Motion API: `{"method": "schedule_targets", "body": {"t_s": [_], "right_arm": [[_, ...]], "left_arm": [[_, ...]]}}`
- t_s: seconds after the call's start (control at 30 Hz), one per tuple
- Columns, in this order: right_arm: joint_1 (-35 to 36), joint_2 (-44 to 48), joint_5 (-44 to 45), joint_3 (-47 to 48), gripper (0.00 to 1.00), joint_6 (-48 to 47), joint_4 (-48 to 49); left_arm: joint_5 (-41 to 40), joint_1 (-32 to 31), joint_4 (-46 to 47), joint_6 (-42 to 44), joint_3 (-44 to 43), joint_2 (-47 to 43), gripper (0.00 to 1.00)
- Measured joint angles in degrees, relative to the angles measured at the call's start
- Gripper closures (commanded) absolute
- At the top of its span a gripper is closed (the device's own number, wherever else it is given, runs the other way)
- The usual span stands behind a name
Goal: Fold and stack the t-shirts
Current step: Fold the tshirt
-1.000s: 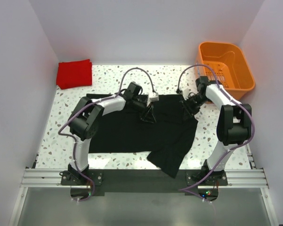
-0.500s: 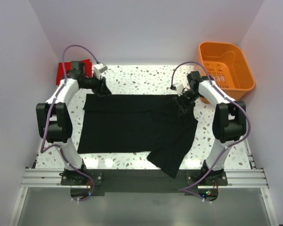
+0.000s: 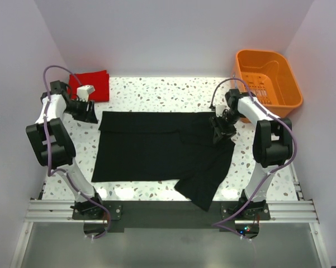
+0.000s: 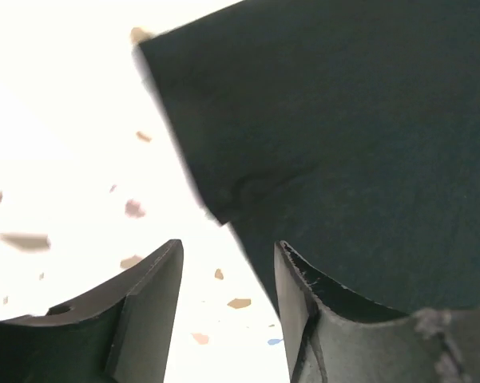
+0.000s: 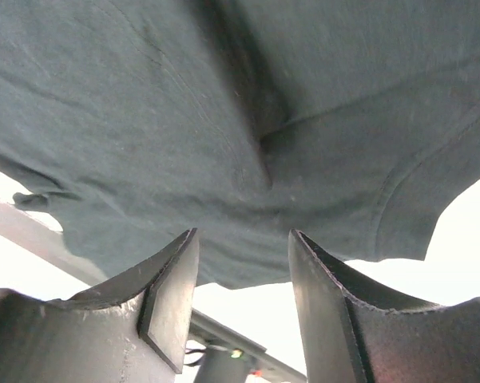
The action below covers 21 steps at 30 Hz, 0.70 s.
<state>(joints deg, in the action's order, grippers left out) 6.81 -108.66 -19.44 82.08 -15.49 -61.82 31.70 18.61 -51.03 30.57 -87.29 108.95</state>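
Hovering beside far-left corner of black shirt (image 3: 156, 148), spread on worktop (image 3: 156, 92): left claw (image 3: 90, 114) moderately parted, empty. Right claw (image 3: 221, 130) likewise parted, empty, over shirt's far-right corner. Red shirt (image 3: 89, 86) folded, far left.

The spread shirt (image 3: 156, 145) lay mid-bench (image 3: 168, 92), its near right part trailing over the near edge. The folded shirt (image 3: 95, 84) sat at the far left corner, the basket (image 3: 290, 89) at the far right. The left end effector (image 3: 91, 114) stood just left of the spread shirt's far left corner. The right end effector (image 3: 219, 134) stood over its far right part.
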Motion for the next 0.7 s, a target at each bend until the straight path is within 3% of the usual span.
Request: {"method": "schedule_targets", "body": {"t_s": [0.27,0.37,0.53,0.63,0.7], "right_arm": [[-0.7,-2.2,-1.8,-1.5,0.5,5.9,1.6],[-0.8,-4.1,-3.3,-1.9,0.59,7.1,2.5],[-0.8,-5.0,-6.9,-2.6,0.84,8.3,2.8],[-0.9,-5.0,-9.0,-2.9,0.98,8.9,2.9],[-0.9,-5.0,-10.2,-3.1,1.0,9.3,3.0]], "left_arm": [[-1.3,5.4,-0.1,-4.9,0.2,2.6,0.43],[-1.4,5.4,-0.2,-5.9,0.6,3.8,0.43],[3.0,4.0,0.2,-5.5,2.3,4.3,0.44],[6.4,-0.3,2.2,-5.1,5.5,2.3,0.45],[9.3,-6.8,4.0,-5.4,7.8,0.6,0.47]]}}
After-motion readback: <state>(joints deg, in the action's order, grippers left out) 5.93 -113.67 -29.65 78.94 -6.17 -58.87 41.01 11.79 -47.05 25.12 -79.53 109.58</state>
